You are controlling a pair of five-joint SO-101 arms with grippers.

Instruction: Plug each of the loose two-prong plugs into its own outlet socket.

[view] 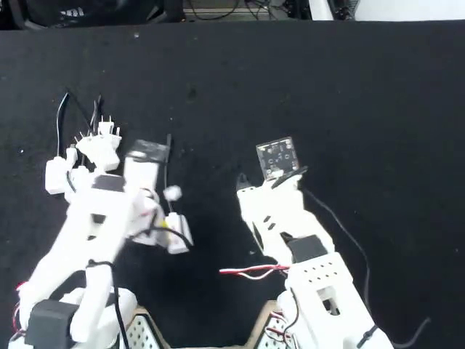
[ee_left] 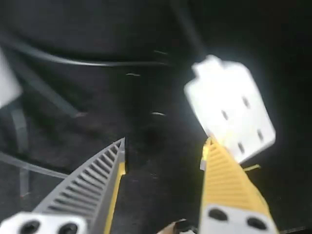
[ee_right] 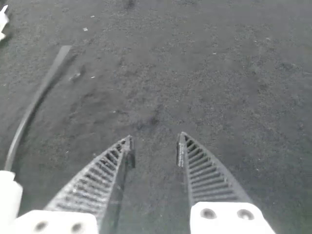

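My left gripper (ee_left: 165, 146) is open over the black mat, with nothing between its grey finger (ee_left: 97, 185) and yellow finger (ee_left: 229, 185). A white outlet block (ee_left: 229, 114) with several slots lies just past the yellow fingertip, off to one side of the gap. In the high view a white plug (view: 102, 142) with its prongs pointing away lies ahead of the left arm (view: 102, 211), with another white piece (view: 57, 174) beside it. My right gripper (ee_right: 155, 139) is open above bare mat, holding nothing. The right arm (view: 283, 218) stands mid-table.
Black cables (ee_left: 97, 61) run across the mat near the outlet block. One black cable (ee_right: 34, 112) lies beside the right gripper, ending at a white part (ee_right: 7, 195). Red and white wires (view: 251, 273) hang near the right arm's base. The far mat (view: 363, 87) is bare.
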